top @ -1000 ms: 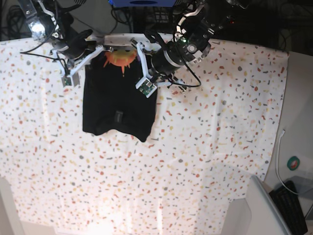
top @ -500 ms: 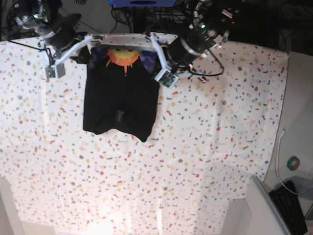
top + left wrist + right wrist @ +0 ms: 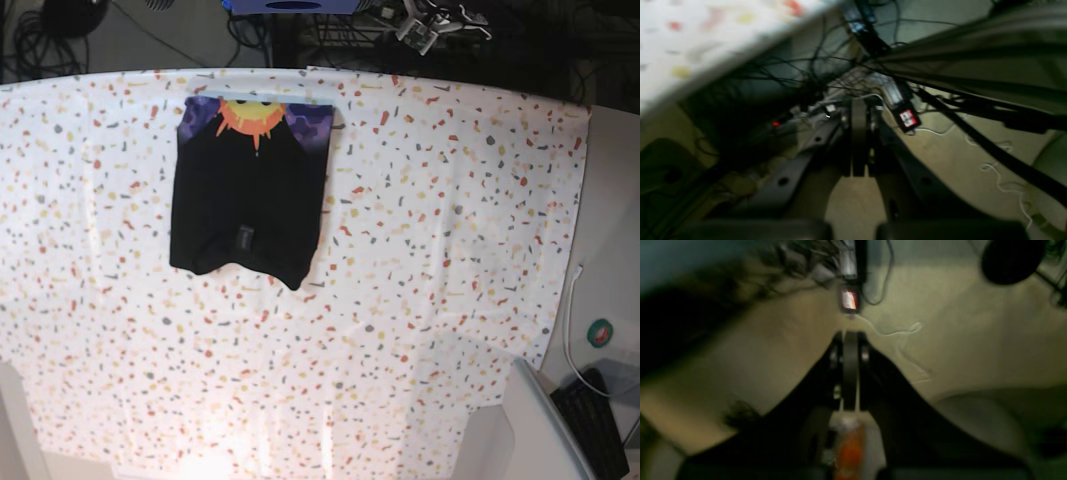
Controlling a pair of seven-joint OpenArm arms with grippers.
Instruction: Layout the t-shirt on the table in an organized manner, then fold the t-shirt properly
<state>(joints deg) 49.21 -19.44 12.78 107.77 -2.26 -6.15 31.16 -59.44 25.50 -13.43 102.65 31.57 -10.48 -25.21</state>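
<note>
Your left end effector [image 3: 858, 140] has its jaws pressed together on nothing, pointing past the surface [image 3: 690, 43] edge at cables [image 3: 800, 73] and floor; your right end effector [image 3: 850, 370] is likewise closed and empty; the shirt [image 3: 248, 190] lies folded on the surface [image 3: 420, 300], well away from both, sun print [image 3: 252, 117] at its far edge.

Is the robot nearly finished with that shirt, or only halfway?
It looks close to done. The t-shirt lies on the table as a compact folded rectangle, the sun print showing at its far edge. Nothing is in hand: both wrist views show closed, empty hands off the table. At most one more fold or tidying remains.
</note>
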